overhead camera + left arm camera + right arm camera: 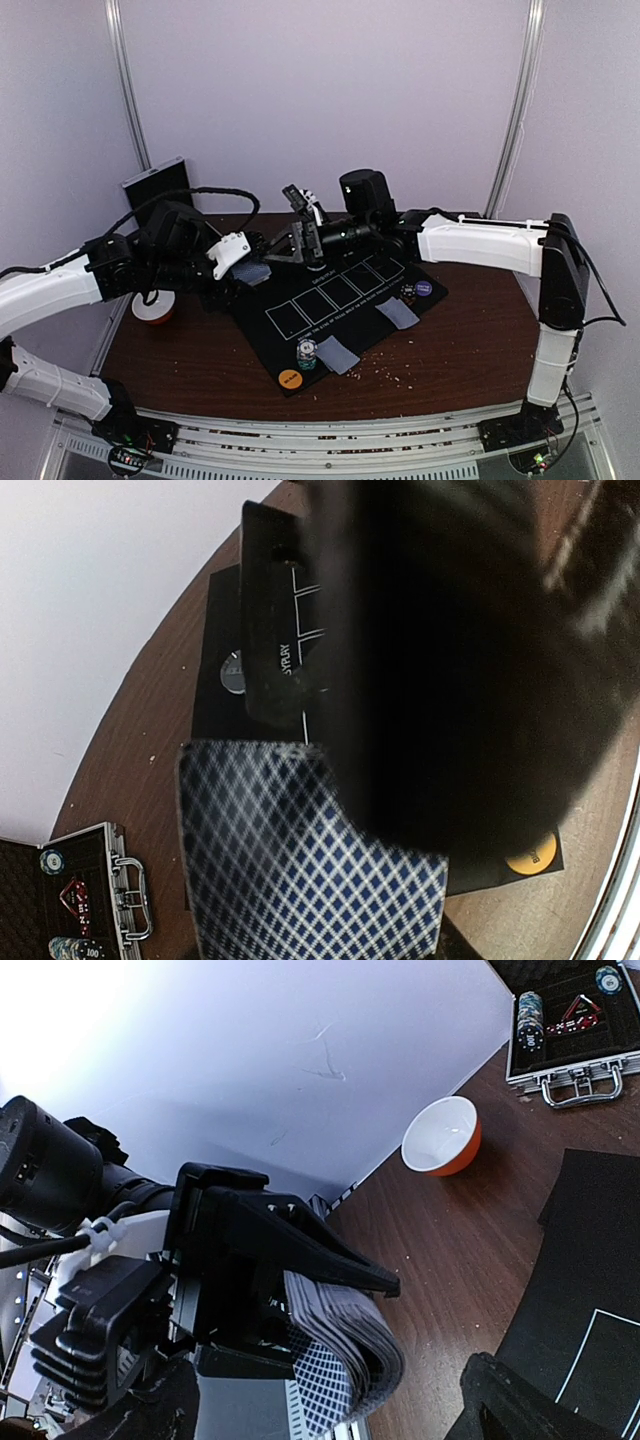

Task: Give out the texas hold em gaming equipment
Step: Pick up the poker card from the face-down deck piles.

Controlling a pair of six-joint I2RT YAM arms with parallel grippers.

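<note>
L claw [243,262] is clamping a thick deck of grey-blue diamond-backed playing cards [345,1355], holding it in the air over the rear-left corner of the black rectangular mat w/ white-outlined card boxes [330,300]. R claw [290,232] is facing that deck from the right, jaws standing wide apart w/ nothing between them. Whether it is touching the cards cannot be told.

On the mat, two grey-blue-backed cards are lying face down and well apart. One card [398,313] is lying toward the right side, the other card [338,355] toward the near edge. A short multicoloured chip stack [306,352] is sitting just beside the nearer card. A second chip stack [408,292] is sitting next to a small purple round disc [424,288] at the mat's right corner. A small orange round disc [290,379] is resting at the near corner.

Left of the mat, a red-and-white bowl [153,310] is sitting on the dark brown wooden tabletop [470,340], beneath the L arm. At rear left, a silver hinged metal case [570,1030] is lying open w/ chips inside.
</note>
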